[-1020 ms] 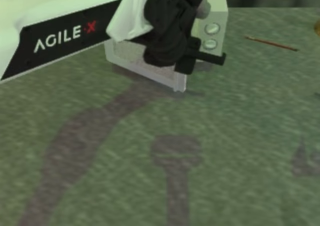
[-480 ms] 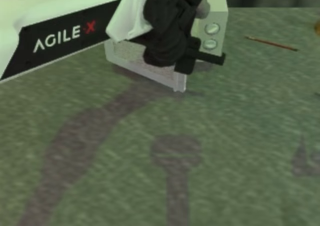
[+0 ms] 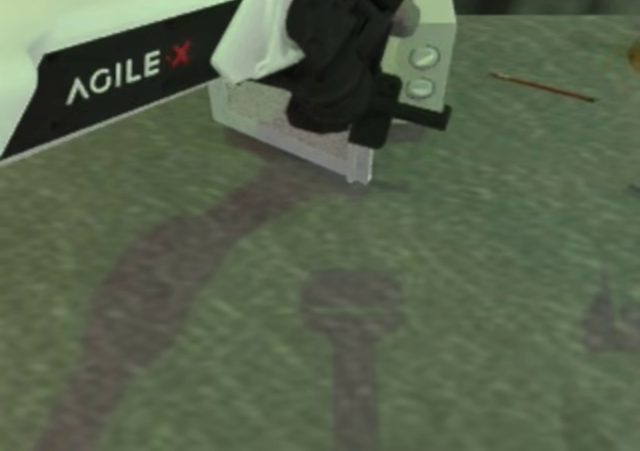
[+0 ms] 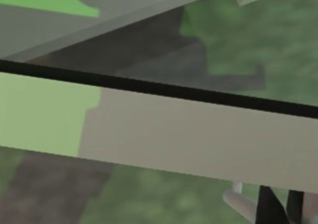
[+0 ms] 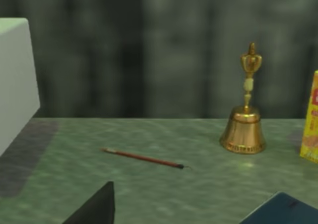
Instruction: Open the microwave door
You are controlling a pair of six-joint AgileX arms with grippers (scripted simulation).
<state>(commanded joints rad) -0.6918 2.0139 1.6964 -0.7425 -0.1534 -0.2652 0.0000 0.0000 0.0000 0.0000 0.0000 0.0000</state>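
The microwave (image 3: 436, 26) stands at the table's far edge, its two silver knobs (image 3: 424, 59) facing the camera. The microwave door (image 3: 285, 131) hangs ajar, its free edge swung out toward the table's front. My left arm reaches across from the left, and its black left gripper (image 3: 374, 129) sits at the door's free edge, covering the handle. In the left wrist view the door (image 4: 198, 134) fills the middle, and the pale handle bar (image 4: 237, 202) runs in between the dark fingers of the left gripper (image 4: 282, 210), which is shut on it. My right gripper (image 5: 191, 211) stays off to the right, open and empty.
A thin red-brown brush (image 3: 540, 86) lies on the green mat right of the microwave, also seen as the brush (image 5: 144, 158) in the right wrist view. A gold bell (image 5: 243, 129) and a yellow box (image 5: 310, 119) stand farther right. The microwave's side (image 5: 15, 75) shows there too.
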